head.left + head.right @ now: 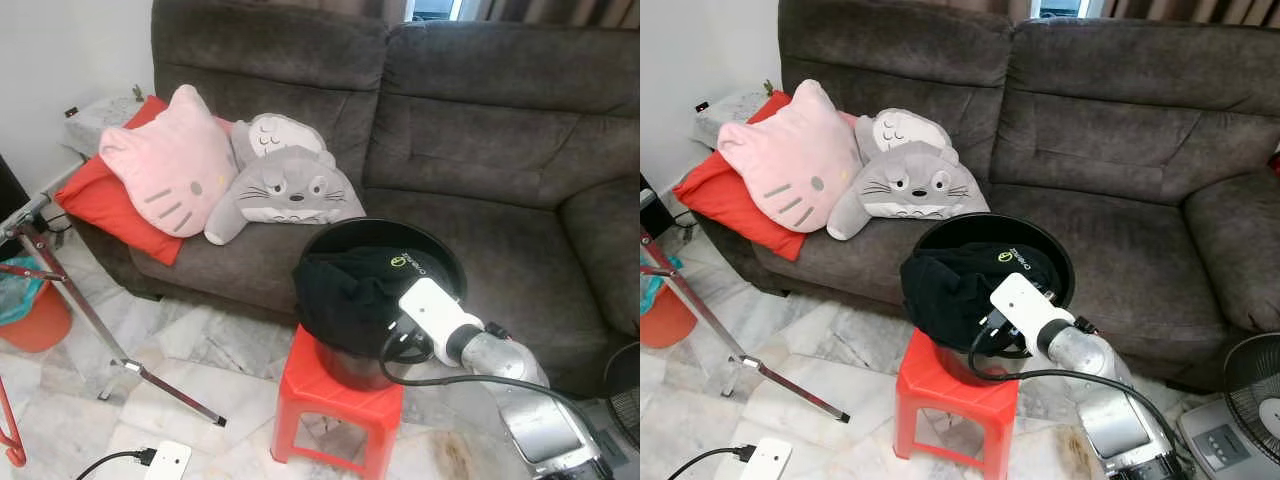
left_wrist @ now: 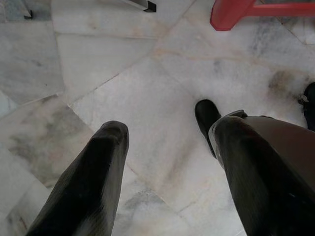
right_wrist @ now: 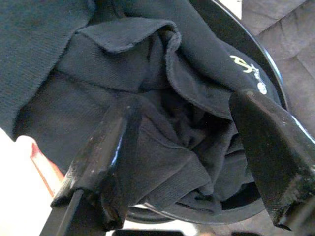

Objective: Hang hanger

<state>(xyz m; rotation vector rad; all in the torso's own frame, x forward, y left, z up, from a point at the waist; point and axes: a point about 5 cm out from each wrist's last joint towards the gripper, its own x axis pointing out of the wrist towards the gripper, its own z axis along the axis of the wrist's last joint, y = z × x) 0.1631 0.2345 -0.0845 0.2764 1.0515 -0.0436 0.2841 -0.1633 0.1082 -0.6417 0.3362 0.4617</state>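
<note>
While the right gripper point(image 3: 187, 147) hovers, jaws apart, over black clothing point(image 1: 350, 290) heaped in a black bucket point(image 1: 440, 262) on a red stool point(image 1: 335, 395), no hanger is discernible; the left gripper point(image 2: 170, 147) hangs spread above the marble floor point(image 2: 123, 73).

Red stool point(image 1: 335, 395) on marble floor point(image 1: 215, 350) w/ black bucket point(image 1: 440, 262) on top.

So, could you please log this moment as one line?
right gripper: open, over black garment | garment: in black basin on red stool | left gripper: open, above floor
</note>
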